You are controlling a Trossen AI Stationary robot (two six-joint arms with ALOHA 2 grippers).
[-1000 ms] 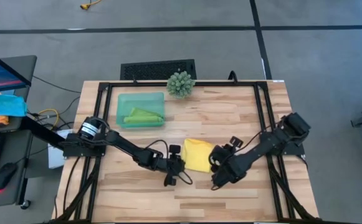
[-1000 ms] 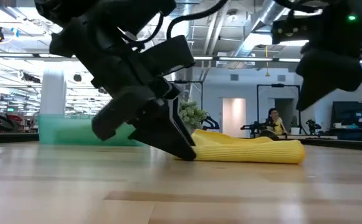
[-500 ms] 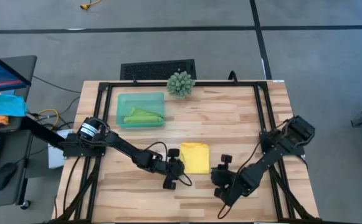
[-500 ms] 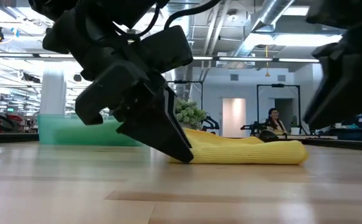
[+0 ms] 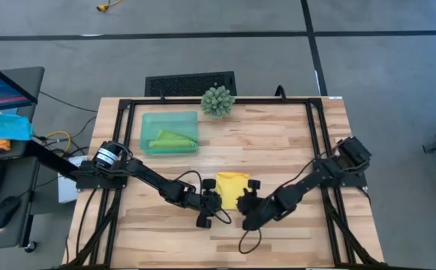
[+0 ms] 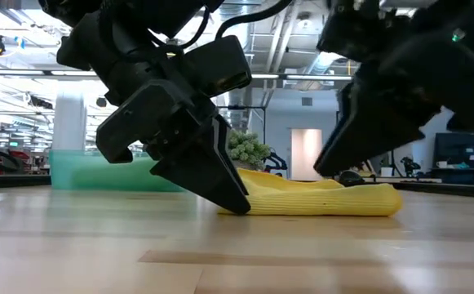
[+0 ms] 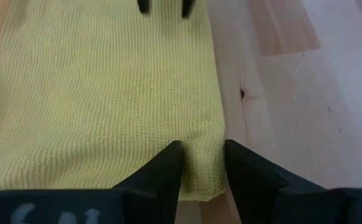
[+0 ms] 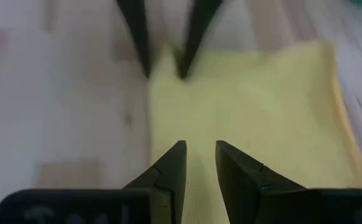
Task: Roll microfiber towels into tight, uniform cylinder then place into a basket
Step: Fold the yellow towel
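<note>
The yellow towel [image 5: 233, 186] lies folded flat on the table's middle; it also shows in the low view [image 6: 326, 198]. My left gripper [image 5: 215, 199] is at its near left corner, partly open. My right gripper [image 5: 242, 201] stands over the towel's near right part, fingers [image 8: 199, 158] a narrow gap apart; I cannot tell whether they touch the cloth. The green towel [image 5: 171, 139] lies rolled in the teal basket [image 5: 148, 122] at the far left. My left gripper has the yellow towel's left edge right by its near corner [image 7: 204, 163] between its two fingers. The fingers slant down from the table's left. The corner lies on the table under the fingertips [image 6: 235, 200], and the rest of the towel lies flat.
A spiky green ball plant [image 5: 218, 100] stands at the far edge, right of the basket. Bare wood lies along the near edge and on the table's right half. A black frame [image 5: 315, 135] runs around the tabletop.
My right gripper first drew back toward the table's near right, then came toward the left and down, over the towel's near right part. My left gripper has stayed at the towel's near left corner. The towel's right side now reaches a little less far right.
</note>
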